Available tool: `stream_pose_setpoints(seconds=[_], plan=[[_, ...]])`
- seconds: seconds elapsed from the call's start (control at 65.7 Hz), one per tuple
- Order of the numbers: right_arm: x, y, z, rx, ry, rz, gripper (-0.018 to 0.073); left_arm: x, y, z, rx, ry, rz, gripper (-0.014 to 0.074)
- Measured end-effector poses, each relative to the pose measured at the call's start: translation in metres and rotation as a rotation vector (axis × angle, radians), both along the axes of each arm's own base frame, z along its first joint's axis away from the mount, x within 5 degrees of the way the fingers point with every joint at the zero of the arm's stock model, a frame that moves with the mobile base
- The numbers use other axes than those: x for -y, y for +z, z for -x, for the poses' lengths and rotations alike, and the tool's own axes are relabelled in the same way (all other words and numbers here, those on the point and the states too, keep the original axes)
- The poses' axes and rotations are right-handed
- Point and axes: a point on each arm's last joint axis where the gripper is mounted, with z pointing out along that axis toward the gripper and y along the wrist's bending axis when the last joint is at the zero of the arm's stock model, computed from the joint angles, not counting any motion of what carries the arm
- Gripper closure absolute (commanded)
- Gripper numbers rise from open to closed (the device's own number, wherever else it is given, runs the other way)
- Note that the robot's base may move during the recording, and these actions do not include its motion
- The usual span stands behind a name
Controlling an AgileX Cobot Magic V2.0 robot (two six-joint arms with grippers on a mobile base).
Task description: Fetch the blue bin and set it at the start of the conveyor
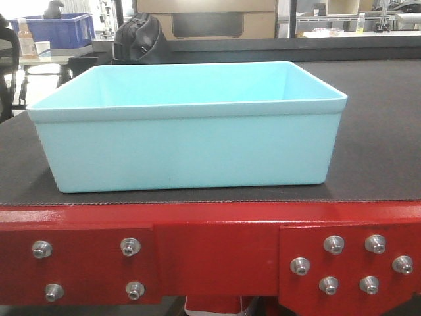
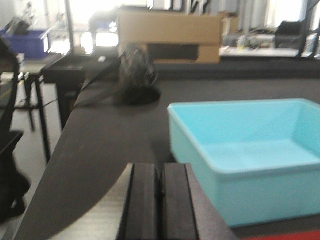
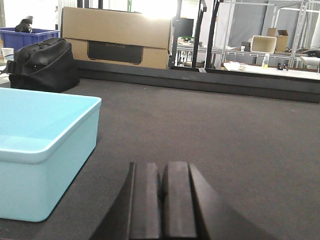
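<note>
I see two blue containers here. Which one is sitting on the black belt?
The pale aqua blue bin, empty, resting on the conveyor start just behind the red frame. The dark royal-blue crate stands far off in the background.

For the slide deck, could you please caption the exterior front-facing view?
Empty blue bin resting on the black belt at the conveyor start, just behind its red bolted frame.

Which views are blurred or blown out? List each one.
Left wrist: soft all over, bin and bag smeared, windows behind blown out. Right wrist: sharp, glare only at the top background. Front: bin and red frame crisp, slight washout top left.
</note>
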Motion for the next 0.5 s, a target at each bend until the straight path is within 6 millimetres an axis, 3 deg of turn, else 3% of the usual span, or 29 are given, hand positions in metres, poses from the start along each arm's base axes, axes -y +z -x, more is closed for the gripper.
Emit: stream_pose_setpoints(seconds=[0.198, 0.502], plan=[[0.000, -0.001, 0.000, -0.001, 0.000, 0.000, 0.0726, -0.004, -0.036, -0.008, -0.036, 0.094, -0.003, 0.0708], [0.000, -0.001, 0.000, -0.001, 0.000, 0.000, 0.0726, -0.007, -0.026, -0.008, 0.090, 0.147, 0.006, 0.0708]])
